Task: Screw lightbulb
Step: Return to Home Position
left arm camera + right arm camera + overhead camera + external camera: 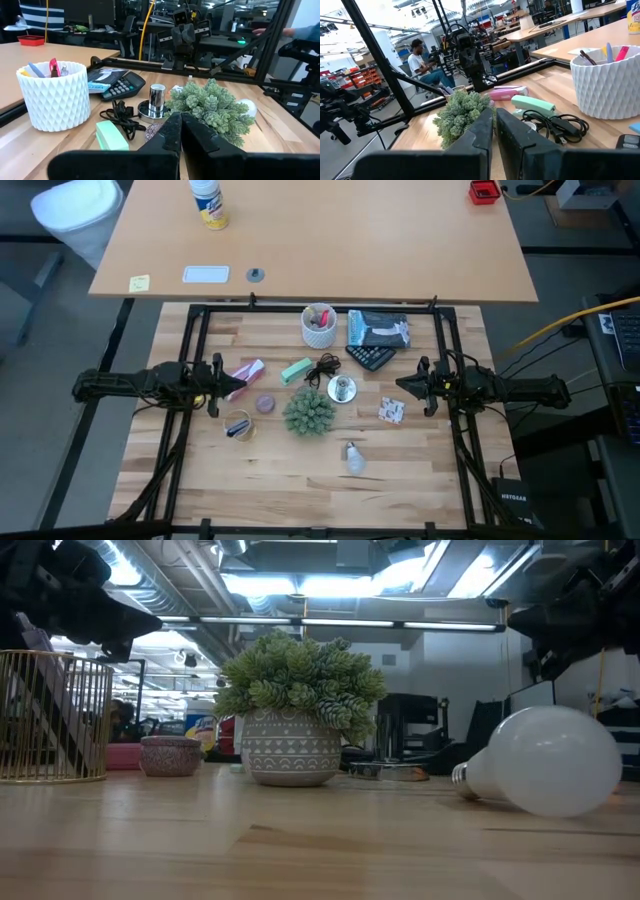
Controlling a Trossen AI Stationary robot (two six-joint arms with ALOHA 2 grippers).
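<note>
The white lightbulb (353, 457) lies on its side on the wooden table near the front edge; in the low view (545, 762) its grey screw base points left. The shiny silver socket dish (342, 389) with its black cord (322, 370) sits near the table's middle, right of the green spiky plant (308, 412); the dish also shows in the left wrist view (156, 102). My left gripper (228, 386) hovers shut at the table's left. My right gripper (403, 385) hovers shut at the right. Both are empty.
A white textured cup of pens (319, 324), a calculator (371, 356), a dark packet (379, 330), a mint-green block (296, 370), a pink item (246, 372), a small purple pot (265, 404), a gold wire holder (238, 426) and a small printed packet (391, 412) lie around. A person (422, 62) sits beyond the table.
</note>
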